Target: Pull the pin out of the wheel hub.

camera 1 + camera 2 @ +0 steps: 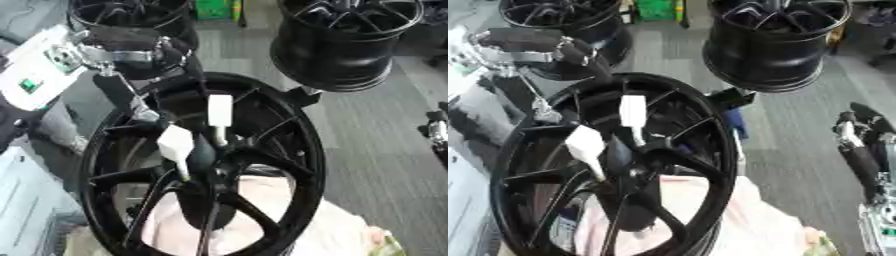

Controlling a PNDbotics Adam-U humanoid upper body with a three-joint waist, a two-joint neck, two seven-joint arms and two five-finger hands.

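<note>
A big black spoked wheel hub [289, 125] stands tilted in the middle. Two pins with white heads stick into its centre: one upright [220, 111] and one lower left [175, 142] with a yellowish shaft. My left arm comes in from the upper left, and its hand [131, 100] lies at the wheel's upper left rim, close to the lower pin. Its fingers are in plain view. My right hand [855, 150] shows only as a dark shape with silver parts at the right edge, away from the wheel.
Two more black wheels stand at the back, one right [346, 45] and one left [131, 20]. The white housing with a green mark at the left is part of my left arm. Pink cloth [289, 220] lies under the wheel. Grey surface [376, 150] stretches to the right.
</note>
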